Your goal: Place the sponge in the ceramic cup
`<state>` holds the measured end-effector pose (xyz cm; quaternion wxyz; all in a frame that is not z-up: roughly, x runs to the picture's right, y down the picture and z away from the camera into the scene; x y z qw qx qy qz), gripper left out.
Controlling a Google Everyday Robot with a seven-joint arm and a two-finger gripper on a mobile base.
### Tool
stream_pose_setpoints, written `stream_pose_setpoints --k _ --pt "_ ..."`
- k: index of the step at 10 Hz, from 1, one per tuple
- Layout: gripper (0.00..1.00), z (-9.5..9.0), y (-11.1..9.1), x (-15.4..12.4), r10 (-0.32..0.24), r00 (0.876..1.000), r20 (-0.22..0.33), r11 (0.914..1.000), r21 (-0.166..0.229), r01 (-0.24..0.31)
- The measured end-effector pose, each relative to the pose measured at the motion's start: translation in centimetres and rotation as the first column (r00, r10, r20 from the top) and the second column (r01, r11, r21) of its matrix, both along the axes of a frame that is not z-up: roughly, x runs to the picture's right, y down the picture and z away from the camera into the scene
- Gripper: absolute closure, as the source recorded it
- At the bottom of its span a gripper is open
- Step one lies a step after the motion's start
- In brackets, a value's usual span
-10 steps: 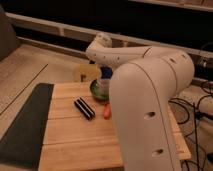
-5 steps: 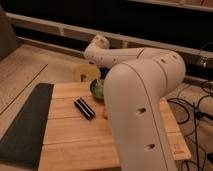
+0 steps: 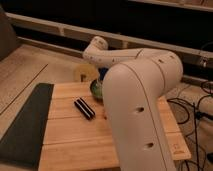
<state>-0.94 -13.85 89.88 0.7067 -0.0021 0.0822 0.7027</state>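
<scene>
Fingers (image 3: 101, 80), their grip impossible to tell behind the smooth white arm (image 3: 140, 100), hover by the round green dish (image 3: 95, 90).

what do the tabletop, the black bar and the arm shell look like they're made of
Tabletop: pale wood, matte, with visible plank seams. Black bar: probably plastic, its top edge catching light. Arm shell: smooth white plastic, soft sheen. The claw is hidden behind it, near the green dish.
</scene>
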Motion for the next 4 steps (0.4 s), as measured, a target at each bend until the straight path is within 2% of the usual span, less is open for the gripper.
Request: stream_pose_setpoints --k 4 --pt "0.20 -1.8 0.2 -1.0 0.012 0.998 0.063 0.9996 -0.027 -0.010"
